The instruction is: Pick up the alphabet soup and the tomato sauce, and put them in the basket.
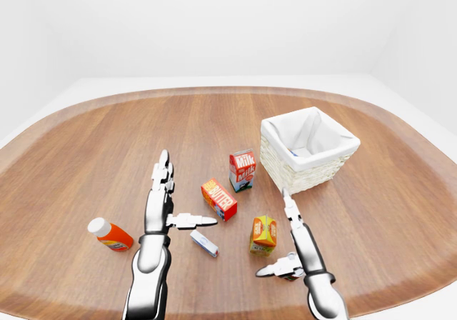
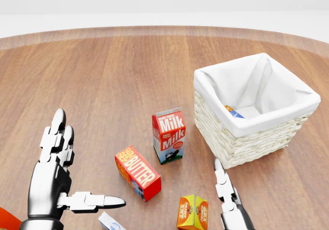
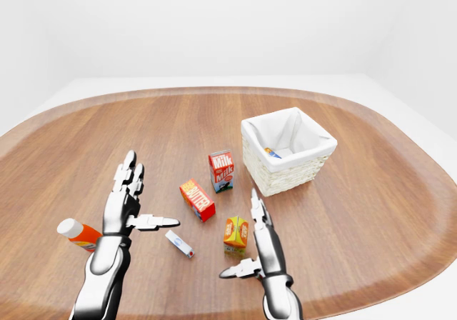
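Both hands, left hand and right hand, are hovering with fingers spread, gripping nothing. Something small is lying inside the basket, possibly one can; what looks like another can is showing on the desk, so progress is looking partial.

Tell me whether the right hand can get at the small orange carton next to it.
Probably yes: the open right hand hovers beside the small orange carton, nothing between them.

wooden table, basket, milk carton
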Available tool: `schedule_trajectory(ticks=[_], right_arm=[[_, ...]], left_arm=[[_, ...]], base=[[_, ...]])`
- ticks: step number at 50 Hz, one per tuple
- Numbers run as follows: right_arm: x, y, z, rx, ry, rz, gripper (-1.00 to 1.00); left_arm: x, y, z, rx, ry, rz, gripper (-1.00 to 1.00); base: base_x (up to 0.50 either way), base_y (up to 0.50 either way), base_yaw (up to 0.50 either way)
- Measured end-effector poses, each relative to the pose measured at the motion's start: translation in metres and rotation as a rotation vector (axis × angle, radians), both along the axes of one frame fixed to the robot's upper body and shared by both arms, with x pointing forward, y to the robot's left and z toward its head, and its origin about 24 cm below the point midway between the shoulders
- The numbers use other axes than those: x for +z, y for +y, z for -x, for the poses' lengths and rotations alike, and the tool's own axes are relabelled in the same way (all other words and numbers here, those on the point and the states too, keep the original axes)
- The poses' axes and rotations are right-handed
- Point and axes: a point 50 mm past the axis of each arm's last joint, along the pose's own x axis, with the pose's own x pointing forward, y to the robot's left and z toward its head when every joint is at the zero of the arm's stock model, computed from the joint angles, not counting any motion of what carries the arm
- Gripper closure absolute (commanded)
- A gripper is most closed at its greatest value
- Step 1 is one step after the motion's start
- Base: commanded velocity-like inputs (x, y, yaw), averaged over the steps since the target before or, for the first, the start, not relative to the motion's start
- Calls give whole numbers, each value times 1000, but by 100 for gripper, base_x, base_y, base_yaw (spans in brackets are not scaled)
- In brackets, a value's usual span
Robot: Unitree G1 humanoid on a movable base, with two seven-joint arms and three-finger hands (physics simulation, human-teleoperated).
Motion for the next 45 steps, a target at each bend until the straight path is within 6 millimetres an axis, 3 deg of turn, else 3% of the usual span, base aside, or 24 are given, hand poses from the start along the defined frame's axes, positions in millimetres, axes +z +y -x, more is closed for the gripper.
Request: schedule_trajectory(ticks=[18, 45], right_arm=[[-22, -10, 14, -57, 98, 31, -100], [-27, -18, 28, -95, 140, 50, -100]], left_arm=[[0, 0, 0, 0, -2, -1, -100], [1, 0, 1, 2, -2, -2, -100]], base=[[0, 0, 0], [0, 0, 0]])
